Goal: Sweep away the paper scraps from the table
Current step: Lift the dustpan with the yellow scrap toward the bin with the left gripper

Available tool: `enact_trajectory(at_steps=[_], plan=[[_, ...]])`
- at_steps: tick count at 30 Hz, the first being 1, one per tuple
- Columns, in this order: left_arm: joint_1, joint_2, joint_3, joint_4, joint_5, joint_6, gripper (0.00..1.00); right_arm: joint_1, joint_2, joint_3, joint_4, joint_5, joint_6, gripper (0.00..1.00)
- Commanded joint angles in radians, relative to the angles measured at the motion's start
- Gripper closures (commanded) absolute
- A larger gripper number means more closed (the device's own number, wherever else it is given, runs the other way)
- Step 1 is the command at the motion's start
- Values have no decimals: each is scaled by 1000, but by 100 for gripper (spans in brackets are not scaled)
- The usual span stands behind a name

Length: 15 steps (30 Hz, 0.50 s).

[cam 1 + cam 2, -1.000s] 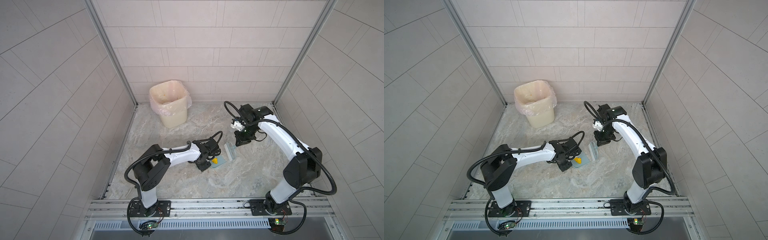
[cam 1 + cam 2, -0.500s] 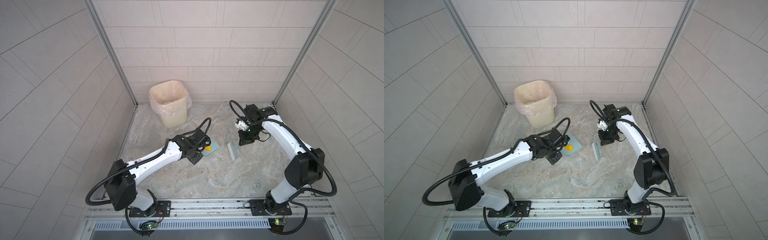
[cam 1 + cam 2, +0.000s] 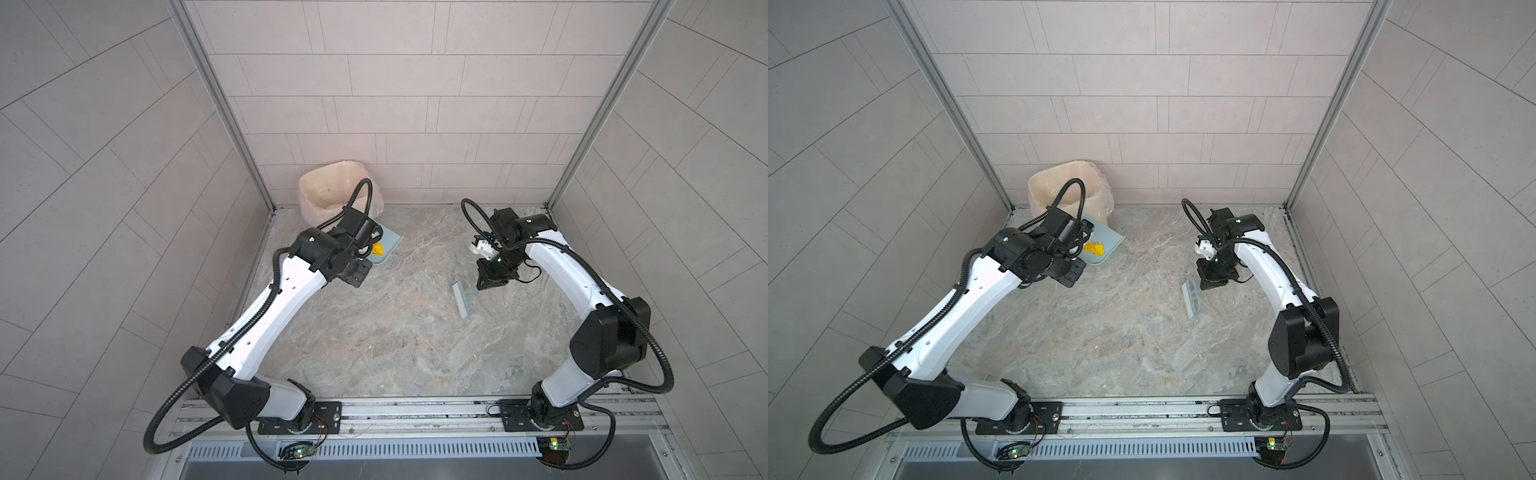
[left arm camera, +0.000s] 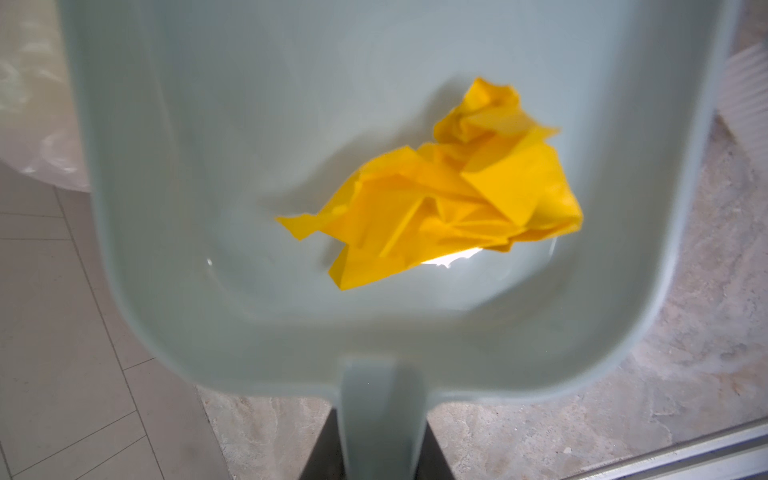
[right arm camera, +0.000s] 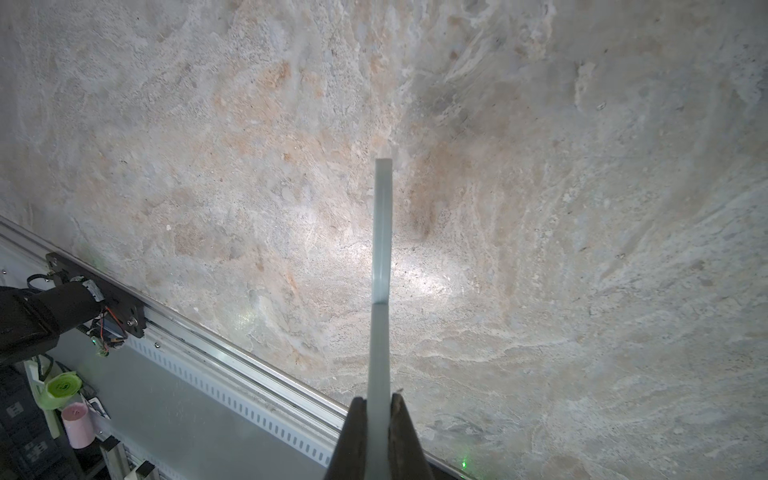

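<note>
Left gripper (image 4: 380,453): clamped on dustpan (image 4: 249,124) handle, yellow paper scrap (image 4: 449,199) inside.
Right gripper (image 5: 378,415): pinched tight on brush (image 5: 382,232) handle.

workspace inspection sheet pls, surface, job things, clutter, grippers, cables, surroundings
surface: marbled table, no loose scraps seen on it in both top views
job's things: one yellow paper scrap lying in the pale blue dustpan, which is beside the lined bin; brush at mid-right of the table
clutter: nothing seen on the table
grippers: left gripper shut on the dustpan handle; right gripper shut on the brush handle
cables: black corrugated cables loop off both arms, one arching in front of the bin; no snag seen
surroundings: grey tiled walls, aluminium rails at the front edge
</note>
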Motion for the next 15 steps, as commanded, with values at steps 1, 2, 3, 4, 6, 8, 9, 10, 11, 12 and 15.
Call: enact_trajectory(at_steps=[1,2,3,4,6,8,9,10,11,12,15], plan=[[81,-23,51,-49,-10,24,100,-7,-40,-10,-12,-14,-17,100],[107,-21,63,-48,-2,27,100,-9,-41,-11,-13,-15,-16,100],[136,-15,78,-48,6,30,100,-9,-43,-11,-12,-19,-16,100],[164,-8,92,-50,10,34,100,-10,-45,-12,-11,-20,-17,100],[209,4,113,-42,12,42,100,-13,-47,-17,-10,-22,-16,100],[250,13,131,-28,17,44,100,-16,-49,-20,-8,-25,-15,100],[274,18,140,-20,22,46,100,-17,-50,-22,-8,-26,-16,100],[298,23,150,-12,29,48,100,-19,-51,-23,-8,-27,-16,100],[317,30,158,-9,34,51,100,-20,-53,-25,-7,-29,-17,100],[344,35,167,-3,40,55,100,-22,-55,-26,-7,-29,-17,100],[427,58,189,14,71,66,100,-28,-59,-29,-6,-35,-17,100]])
